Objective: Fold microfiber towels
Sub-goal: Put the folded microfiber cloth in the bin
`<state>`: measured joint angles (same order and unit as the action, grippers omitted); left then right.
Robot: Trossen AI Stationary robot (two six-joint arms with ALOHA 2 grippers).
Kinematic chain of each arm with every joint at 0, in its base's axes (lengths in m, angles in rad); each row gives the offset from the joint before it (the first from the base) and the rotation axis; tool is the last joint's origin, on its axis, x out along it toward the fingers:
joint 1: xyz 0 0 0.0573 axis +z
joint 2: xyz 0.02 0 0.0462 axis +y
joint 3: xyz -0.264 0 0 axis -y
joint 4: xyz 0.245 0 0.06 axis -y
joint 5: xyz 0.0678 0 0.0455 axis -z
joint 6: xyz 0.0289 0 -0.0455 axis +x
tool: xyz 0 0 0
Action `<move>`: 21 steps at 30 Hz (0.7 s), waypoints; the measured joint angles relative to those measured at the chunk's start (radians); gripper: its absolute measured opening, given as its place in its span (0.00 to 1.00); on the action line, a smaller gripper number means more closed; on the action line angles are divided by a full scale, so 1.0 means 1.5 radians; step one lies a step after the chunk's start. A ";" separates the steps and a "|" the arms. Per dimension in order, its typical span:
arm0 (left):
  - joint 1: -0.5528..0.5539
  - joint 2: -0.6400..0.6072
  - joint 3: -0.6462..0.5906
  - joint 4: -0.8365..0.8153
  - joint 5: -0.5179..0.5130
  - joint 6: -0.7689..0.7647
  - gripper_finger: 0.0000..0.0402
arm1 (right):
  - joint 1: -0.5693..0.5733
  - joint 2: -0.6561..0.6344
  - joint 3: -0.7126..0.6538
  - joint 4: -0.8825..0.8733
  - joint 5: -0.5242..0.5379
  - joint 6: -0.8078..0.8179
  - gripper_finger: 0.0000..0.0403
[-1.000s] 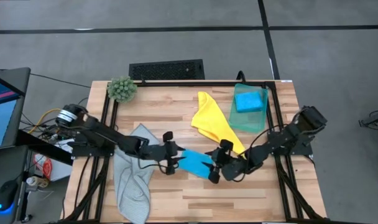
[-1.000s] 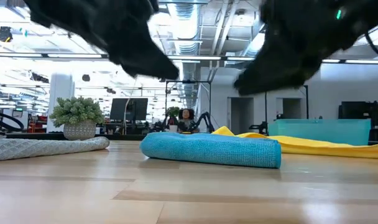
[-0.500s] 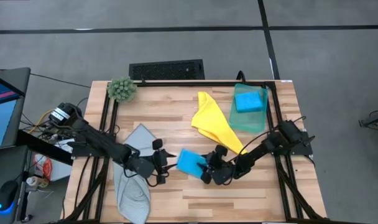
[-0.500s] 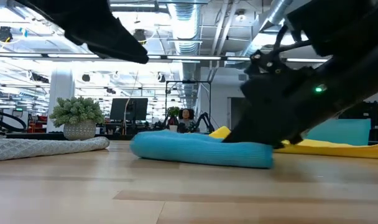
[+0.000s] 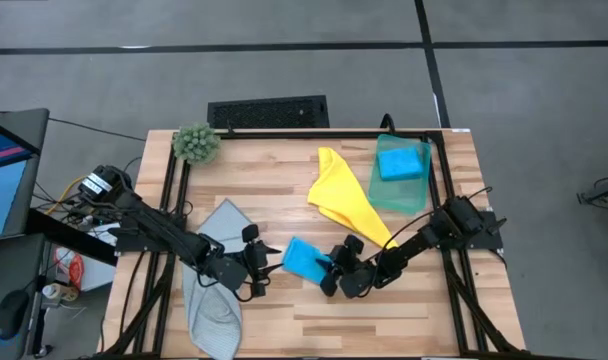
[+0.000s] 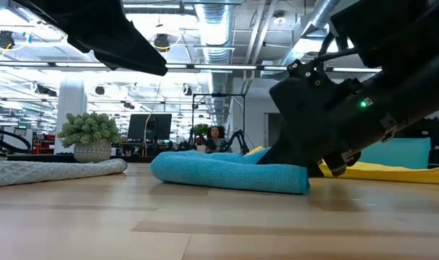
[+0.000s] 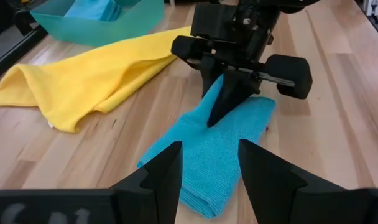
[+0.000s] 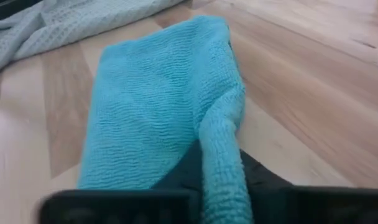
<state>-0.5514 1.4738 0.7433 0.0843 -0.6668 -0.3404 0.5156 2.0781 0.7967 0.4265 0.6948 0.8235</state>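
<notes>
A folded bright blue towel [image 5: 304,260] lies flat on the wooden table [image 5: 284,180], near its middle front. My right gripper [image 5: 328,273] sits low at the towel's right end and is shut on it. My left gripper [image 5: 266,264] hovers just left of the towel, open, its fingers [image 7: 170,168] apart and touching nothing. A yellow towel [image 5: 342,195] lies crumpled behind them. A pale grey towel [image 5: 214,285] lies under the left arm. Another folded blue towel [image 5: 402,162] rests in a teal container [image 5: 396,190] at the back right. My right gripper pinches a raised ridge of the blue towel [image 8: 223,146] between its two fingers, near the towel's right end [image 7: 215,121]. The fingers slant down from the table's right. The rest of the towel lies flat on the table.
A fuzzy green plant [image 5: 196,143] stands at the far left corner. Black frame rails [image 5: 179,200] run along the table's left and right sides. Bare wood shows along the near edge [image 5: 384,320] and between the plant and the yellow towel.
My right gripper has sunk from above the blue towel onto its right end and shut on it, bunching that end up. My left gripper has drawn back toward the table's left edge, off the towel. The towel has slid slightly left and looks shorter.
</notes>
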 joint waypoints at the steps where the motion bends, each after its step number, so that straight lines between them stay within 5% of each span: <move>1: 0.000 0.000 0.000 0.000 0.000 -0.003 0.38 | 0.000 0.000 0.000 0.002 -0.002 -0.001 0.08; 7: 0.000 0.000 0.000 -0.011 0.003 -0.015 0.38 | 0.003 -0.028 -0.005 -0.012 -0.007 0.016 0.06; 12: -0.005 0.000 0.000 -0.020 0.004 -0.021 0.38 | -0.007 -0.117 -0.025 -0.103 -0.005 -0.016 0.06; 21: -0.022 0.000 0.000 -0.027 0.003 -0.021 0.38 | -0.018 -0.293 -0.136 -0.090 0.072 -0.004 0.06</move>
<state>-0.5841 1.4738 0.7433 0.0443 -0.6621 -0.3717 0.4882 1.6383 0.5930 0.2911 0.8033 0.8170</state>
